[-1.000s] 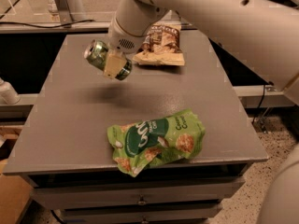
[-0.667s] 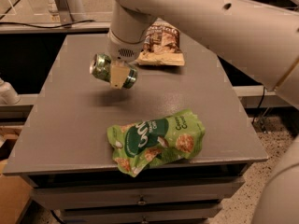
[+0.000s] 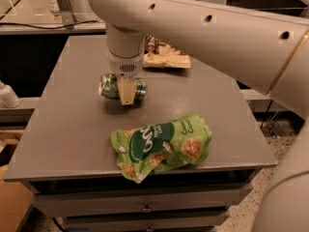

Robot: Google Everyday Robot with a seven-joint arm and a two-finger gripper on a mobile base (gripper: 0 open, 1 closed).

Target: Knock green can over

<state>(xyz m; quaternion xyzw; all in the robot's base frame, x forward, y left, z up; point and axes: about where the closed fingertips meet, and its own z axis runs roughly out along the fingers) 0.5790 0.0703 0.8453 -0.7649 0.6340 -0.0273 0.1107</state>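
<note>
The green can point(image 3: 109, 86) lies on its side, low over the grey table point(image 3: 63, 115) left of centre; its silver top faces left. My gripper point(image 3: 126, 88) comes down from above and is opening around the green can. One tan finger point(image 3: 127, 92) crosses the can's front and the other is hidden behind it. I cannot tell whether the can touches the tabletop.
A large crinkled green snack bag point(image 3: 161, 144) lies near the table's front edge. A brown snack bag point(image 3: 166, 58) lies at the back, behind my arm. My big white arm point(image 3: 207, 28) spans the upper right. A cardboard box point(image 3: 12, 204) sits on the floor at left.
My gripper has carried the can toward the table's front and down close to the tabletop. The can has turned from tilted to level on its side.
</note>
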